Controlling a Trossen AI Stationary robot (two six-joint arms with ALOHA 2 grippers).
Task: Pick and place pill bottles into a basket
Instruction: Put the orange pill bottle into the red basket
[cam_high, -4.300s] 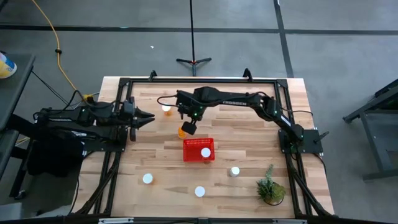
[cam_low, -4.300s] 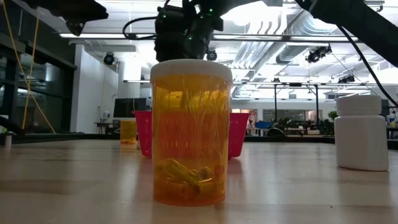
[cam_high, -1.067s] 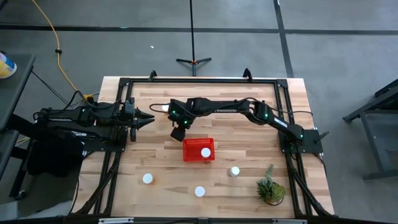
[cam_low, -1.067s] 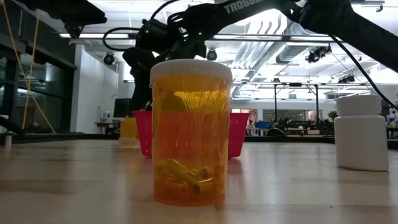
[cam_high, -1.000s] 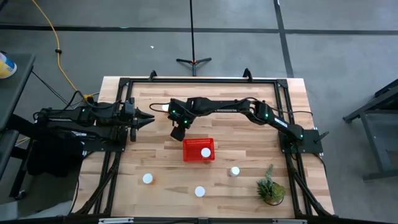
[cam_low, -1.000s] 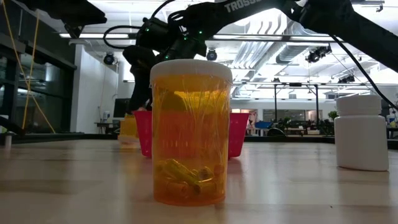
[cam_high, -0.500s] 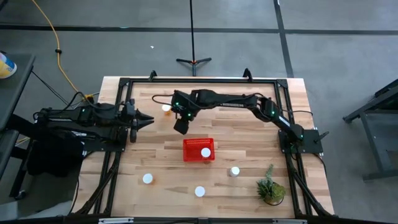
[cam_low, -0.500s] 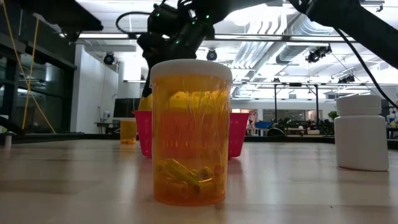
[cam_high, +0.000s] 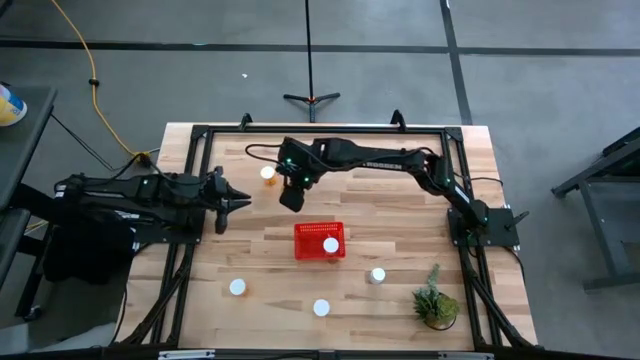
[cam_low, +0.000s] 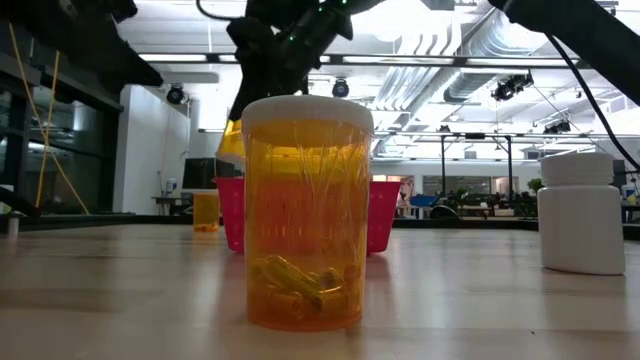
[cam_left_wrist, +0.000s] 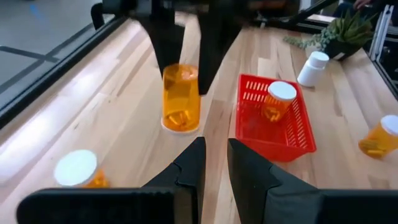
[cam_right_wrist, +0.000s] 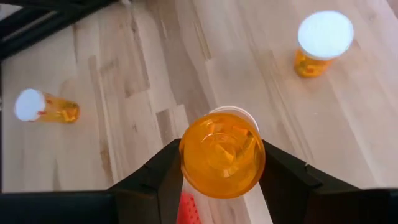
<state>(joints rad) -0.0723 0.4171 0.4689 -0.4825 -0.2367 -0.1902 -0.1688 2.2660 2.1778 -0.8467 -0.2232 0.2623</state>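
- Right pincer (cam_high: 291, 197) is up off the bench (cam_high: 400, 215), clamped on an orange pill bottle (cam_right_wrist: 222, 154); bottle hangs cap-down, fingers (cam_right_wrist: 151, 185) pressed on both sides of its body.
- Held bottle sits above bare wood, near the basket (cam_high: 320, 241) on its far-left side, not over it.
- Left pincer (cam_high: 232, 203) hovers near the bench's left edge, pointing inward; fingers (cam_left_wrist: 190, 169) nearly together w/ a thin slit between, nothing in them.
- Basket: red mesh, low walls, roughly mid-bench; one white-capped bottle (cam_high: 331, 245) standing inside, toward its right side.
- Room to move: wide bare wood betw. basket and left pincer, and along the far right part of the bench; black frame rails run along the bench edges.
- Loose bottles: one (cam_high: 267, 173) near the far edge, just left of the right arm's wrist; three along the near side, left (cam_high: 237, 287), centre (cam_high: 321, 307), right (cam_high: 377, 275), well apart from each other.
- Potted plant (cam_high: 436, 303) at the near right corner, beside the right-hand bottle.
- Writing: pale lettering on the right arm's link, too small to read from above; no readable labels on the bottles.
- Low view: translucent orange bottle (cam_low: 307, 213) up close, white cap, small pills at its bottom; all-white bottle (cam_low: 581, 212) off to its right.
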